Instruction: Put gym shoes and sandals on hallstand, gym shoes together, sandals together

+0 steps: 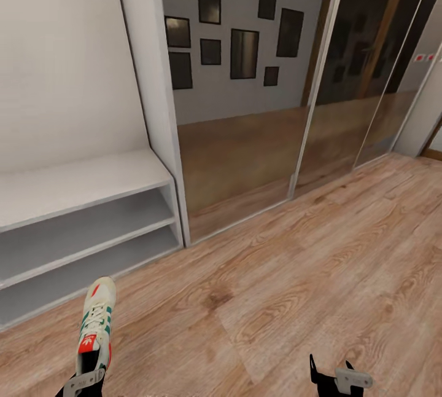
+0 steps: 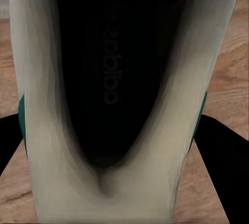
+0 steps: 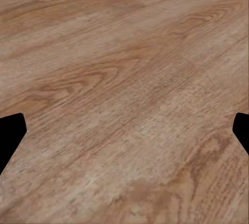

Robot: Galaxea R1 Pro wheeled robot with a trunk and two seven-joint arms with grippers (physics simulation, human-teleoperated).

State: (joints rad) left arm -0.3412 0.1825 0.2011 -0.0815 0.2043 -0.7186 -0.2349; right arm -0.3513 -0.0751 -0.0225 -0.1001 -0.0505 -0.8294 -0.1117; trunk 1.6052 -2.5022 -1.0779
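The left tool (image 1: 83, 381) is clamped on a gym shoe (image 1: 95, 326) near the hallstand (image 1: 86, 212), while the right tool (image 1: 334, 378) hangs spread wide, empty, above the corridor floor (image 1: 307, 274).

Matt wood-grain corridor floor (image 1: 319, 274); smooth matt pale-grey hallstand (image 1: 80, 185); glossy mirrored doors (image 1: 245, 139); gym shoe (image 1: 95, 323) of white leather-like upper.

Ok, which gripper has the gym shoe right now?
The left gripper: it is shut on a white gym shoe, gripped at the heel with the toe pointing toward the hallstand. The right gripper is open over bare corridor floor.
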